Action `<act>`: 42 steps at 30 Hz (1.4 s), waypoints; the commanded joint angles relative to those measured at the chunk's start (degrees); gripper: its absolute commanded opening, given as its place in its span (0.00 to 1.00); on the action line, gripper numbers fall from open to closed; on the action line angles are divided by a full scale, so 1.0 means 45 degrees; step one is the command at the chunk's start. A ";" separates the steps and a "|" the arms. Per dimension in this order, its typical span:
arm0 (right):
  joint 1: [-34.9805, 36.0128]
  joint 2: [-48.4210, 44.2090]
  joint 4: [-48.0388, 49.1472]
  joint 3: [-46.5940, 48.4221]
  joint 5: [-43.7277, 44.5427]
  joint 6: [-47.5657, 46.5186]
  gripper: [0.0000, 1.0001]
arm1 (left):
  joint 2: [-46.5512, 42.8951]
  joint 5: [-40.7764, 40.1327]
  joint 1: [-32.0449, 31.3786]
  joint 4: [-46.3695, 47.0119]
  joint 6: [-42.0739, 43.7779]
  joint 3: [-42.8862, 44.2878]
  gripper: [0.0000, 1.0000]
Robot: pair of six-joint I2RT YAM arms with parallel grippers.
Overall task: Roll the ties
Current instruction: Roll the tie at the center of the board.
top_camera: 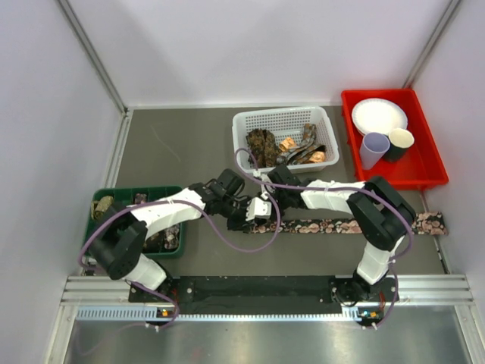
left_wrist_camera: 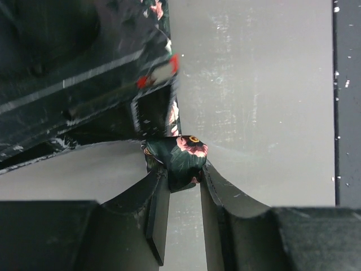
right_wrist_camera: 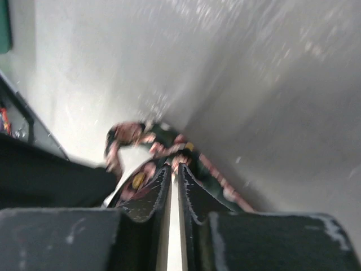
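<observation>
Overhead, left gripper [top_camera: 241, 213] and right gripper [top_camera: 261, 206] meet tip to tip above one long tie's [top_camera: 341, 226] end. From the left wrist, its two fingers [left_wrist_camera: 159, 210] clamp the tie's single coil [left_wrist_camera: 181, 157] between them. From the right wrist, blurred, the jaws stand nearly together with the tie just ahead; whether they pinch it I cannot tell.

No legible text, label, brand or number in any view: the tie [left_wrist_camera: 183, 158] carries a floral print only, and a red-and-white patch [left_wrist_camera: 158, 75] between 11 and 12 o'clock of it is too blurred to read.
</observation>
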 commanded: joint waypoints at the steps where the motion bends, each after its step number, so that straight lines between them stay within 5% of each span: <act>1: -0.0039 -0.1278 -0.1458 0.0666 -0.0607 -0.0438 0.12 | 0.0172 -0.0210 -0.0038 0.0663 -0.0348 -0.0221 0.32; 7: -0.1231 -0.2449 -0.2694 0.0199 -0.2051 -0.1220 0.25 | 0.0542 -0.0504 -0.0057 0.0896 -0.0562 -0.0007 0.31; 15: -0.2090 -0.3077 -0.0823 -0.1305 -0.3184 -0.0011 0.53 | 0.1129 -0.0913 -0.0506 0.1580 -0.1069 0.0091 0.33; 26: -0.2365 -0.2140 0.1699 -0.2068 -0.4356 0.1689 0.41 | 0.1637 -0.1285 -0.0936 0.2322 -0.1695 0.0170 0.33; 42: -0.2326 -0.0596 0.2948 -0.1736 -0.4474 0.2236 0.40 | 0.1812 -0.1363 -0.0956 0.2674 -0.1969 0.0130 0.32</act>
